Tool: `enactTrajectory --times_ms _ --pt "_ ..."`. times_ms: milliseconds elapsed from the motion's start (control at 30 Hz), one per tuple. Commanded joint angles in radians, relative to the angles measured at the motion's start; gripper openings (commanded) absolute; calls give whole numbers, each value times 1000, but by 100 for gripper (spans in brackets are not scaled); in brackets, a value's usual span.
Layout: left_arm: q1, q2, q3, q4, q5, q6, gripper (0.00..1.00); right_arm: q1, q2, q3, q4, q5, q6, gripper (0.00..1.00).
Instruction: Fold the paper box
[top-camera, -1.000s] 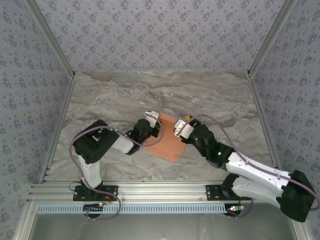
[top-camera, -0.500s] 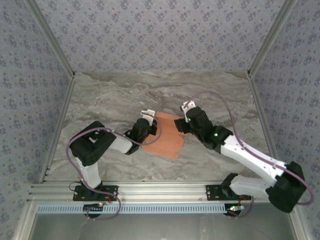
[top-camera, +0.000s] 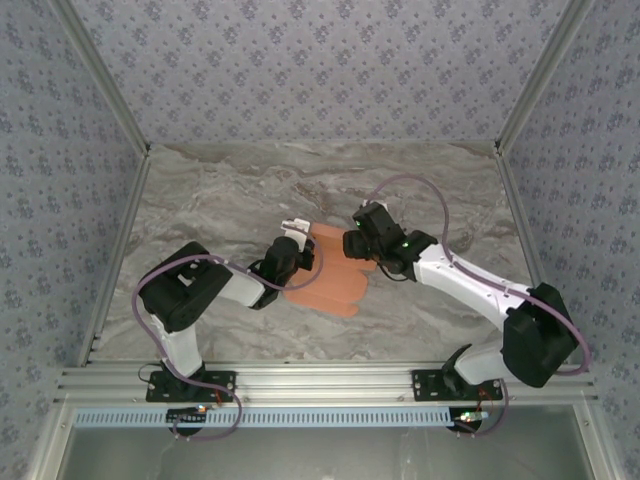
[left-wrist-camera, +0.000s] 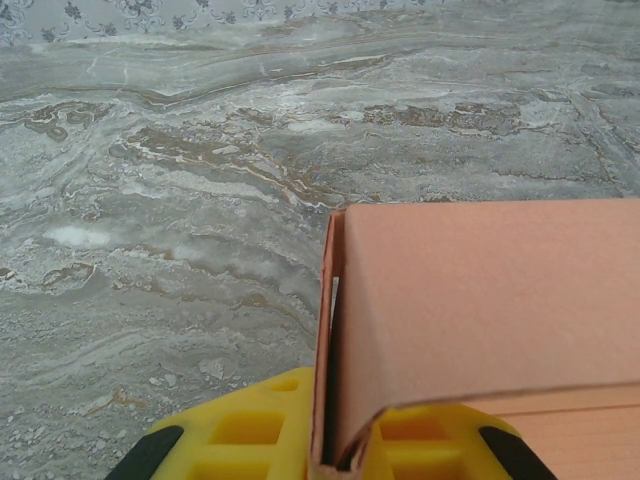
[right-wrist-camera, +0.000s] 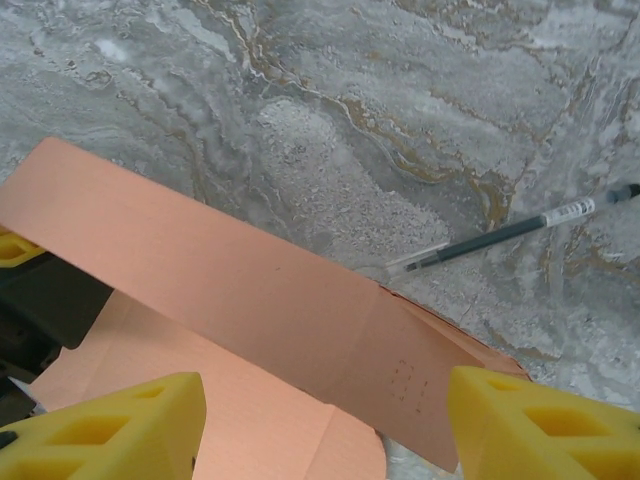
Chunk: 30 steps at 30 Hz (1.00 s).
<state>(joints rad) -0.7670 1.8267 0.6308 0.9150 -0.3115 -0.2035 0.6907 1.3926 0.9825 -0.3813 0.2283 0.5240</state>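
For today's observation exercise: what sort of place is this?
Likely a robot lab test cell: a grey marble-look tabletop, floral-papered enclosure walls, and an aluminium mounting rail at the near edge.

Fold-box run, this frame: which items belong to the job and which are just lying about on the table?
Job:
- paper box, partly folded, one flap raised
- left tool, shut on the box's edge
- right tool, open above the raised flap

Lying about:
- pen, flat on the table beside the box, untouched by either tool
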Motion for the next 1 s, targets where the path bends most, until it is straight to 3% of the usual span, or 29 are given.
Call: enactTrajectory --times_ms 0,433,733,967 --pt "-8 -23 2 -1 -19 -13 14 -17 25 15 24 -67 72 66" --pt "-11 -31 -4 -1 -24 -14 14 -62 41 -85 231 -219 220 61" --pt "-16 -34 -5 -1 -27 -12 14 -65 6 -144 285 -184 283 63" --pt "-18 -35 -6 -1 -27 -11 14 -68 -6 -189 388 -190 343 58"
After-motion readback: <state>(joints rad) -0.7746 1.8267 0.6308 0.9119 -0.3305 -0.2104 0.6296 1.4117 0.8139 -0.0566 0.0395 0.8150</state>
